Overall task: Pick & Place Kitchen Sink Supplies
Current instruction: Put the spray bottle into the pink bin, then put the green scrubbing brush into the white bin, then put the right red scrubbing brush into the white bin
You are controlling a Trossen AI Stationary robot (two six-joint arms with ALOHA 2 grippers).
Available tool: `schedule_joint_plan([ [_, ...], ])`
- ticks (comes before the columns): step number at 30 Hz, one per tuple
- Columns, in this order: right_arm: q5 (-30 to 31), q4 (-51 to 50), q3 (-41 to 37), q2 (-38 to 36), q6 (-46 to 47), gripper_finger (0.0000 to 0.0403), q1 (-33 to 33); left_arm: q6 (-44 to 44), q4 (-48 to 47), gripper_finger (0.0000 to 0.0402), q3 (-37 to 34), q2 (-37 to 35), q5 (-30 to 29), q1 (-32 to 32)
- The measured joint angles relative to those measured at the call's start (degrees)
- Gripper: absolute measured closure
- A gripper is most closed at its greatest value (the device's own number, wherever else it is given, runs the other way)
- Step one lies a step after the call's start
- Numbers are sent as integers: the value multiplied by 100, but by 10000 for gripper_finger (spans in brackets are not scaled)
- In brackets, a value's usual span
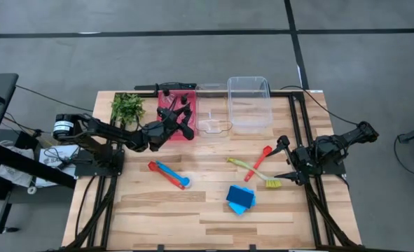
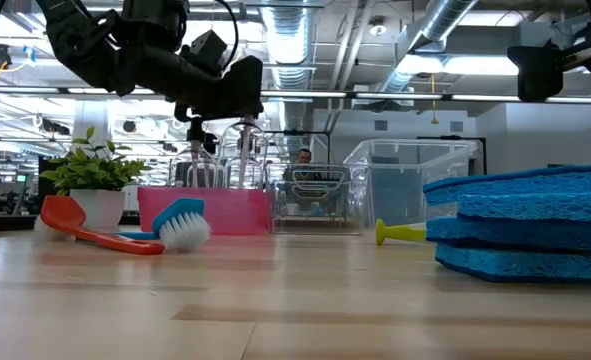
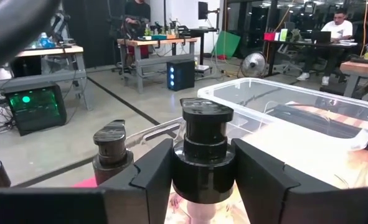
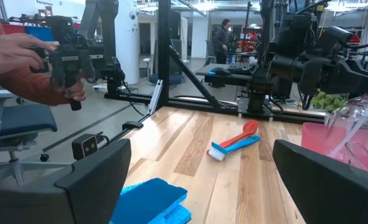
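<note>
Bottle [image 3: 203, 155] clamped between left pincer [image 3: 203, 177] fingers (over red bin [image 1: 171, 120]).

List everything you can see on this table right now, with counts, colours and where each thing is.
Bottles: at least two seen, clear with black caps, in the red bin; one between the left gripper's fingers.
Red bin: one, far side, beside the plant.
Plant: one, green, far left corner.
Clear bins: two, a small one beside the red bin, a large one to its right.
Brush and utensil pair: red and blue, centre-left.
Red utensil: one, centre-right.
Yellow-green brush: one, crossing it.
Sponges: blue, stacked, near centre.
Left gripper: over the red bin.
Right gripper: open, right edge.
</note>
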Motion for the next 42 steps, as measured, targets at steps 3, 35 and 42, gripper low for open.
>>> schedule_joint_plan([
  [3,-1,0,0,0,1,17,1,0,0,244,1,0,-7,0],
  [35,0,-2,0,0,-1,17,-1,539,-45,197,10,-211,-203,-326],
  [42,1,0,0,0,0,17,-1,1168,-32,197,10,-663,-288,-434],
])
